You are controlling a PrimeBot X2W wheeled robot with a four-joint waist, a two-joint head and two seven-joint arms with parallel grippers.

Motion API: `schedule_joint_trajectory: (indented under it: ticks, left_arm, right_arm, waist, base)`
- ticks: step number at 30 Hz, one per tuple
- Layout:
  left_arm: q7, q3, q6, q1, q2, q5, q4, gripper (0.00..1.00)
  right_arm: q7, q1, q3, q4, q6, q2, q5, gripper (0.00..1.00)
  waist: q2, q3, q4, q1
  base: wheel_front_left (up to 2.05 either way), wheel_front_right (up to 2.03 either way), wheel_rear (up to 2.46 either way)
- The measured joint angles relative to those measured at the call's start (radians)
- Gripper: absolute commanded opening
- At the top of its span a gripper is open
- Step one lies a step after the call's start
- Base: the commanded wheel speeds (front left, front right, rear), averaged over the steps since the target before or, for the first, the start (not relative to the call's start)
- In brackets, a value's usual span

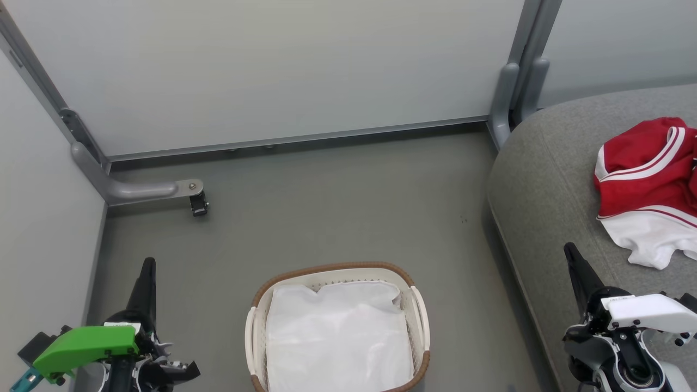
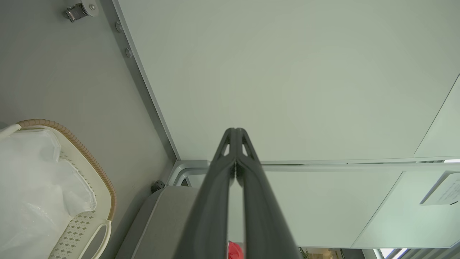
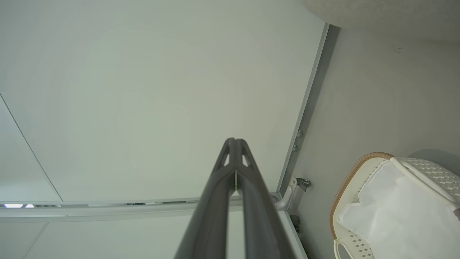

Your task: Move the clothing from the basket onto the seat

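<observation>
Red clothing with white trim (image 1: 650,182) lies crumpled on the grey seat (image 1: 550,185) at the right, and a small red patch of it (image 2: 235,251) peeks between my left fingers in the left wrist view. The white basket with a brown rim (image 1: 326,270) (image 2: 90,158) (image 3: 354,172) stands on the floor at bottom centre, holding a plain white liner sheet (image 1: 337,340). My left gripper (image 1: 148,264) (image 2: 236,131) is shut and empty, left of the basket. My right gripper (image 1: 570,249) (image 3: 235,140) is shut and empty, over the seat's front edge, below the clothing.
Pale partition walls (image 1: 272,71) close the back and left. A grey metal foot with a caster (image 1: 190,195) juts onto the floor at the left. Grey posts (image 1: 517,81) stand behind the seat's corner. Open grey floor (image 1: 337,201) lies between the basket and the wall.
</observation>
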Motion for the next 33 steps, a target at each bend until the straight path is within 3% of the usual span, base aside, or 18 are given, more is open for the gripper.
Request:
schedule_joint_trajectory:
  ticks: [8, 33]
  left_arm:
    - [0.012, 0.005, 0.000, -0.003, 0.000, -0.050, -0.008, 0.00]
    - [0.012, 0.006, 0.000, -0.006, 0.000, -0.050, -0.009, 0.00]
  right_arm:
    - [0.013, 0.001, -0.006, -0.004, 0.000, 0.000, 0.053, 0.00]
    - [0.013, 0.001, -0.007, -0.004, 0.000, 0.000, 0.053, 0.00]
  waist:
    - [0.0000, -0.004, 0.000, 0.0000]
    - [0.0000, -0.004, 0.000, 0.0000]
  base:
    - [0.00, 0.00, 0.00]
    - [0.00, 0.00, 0.00]
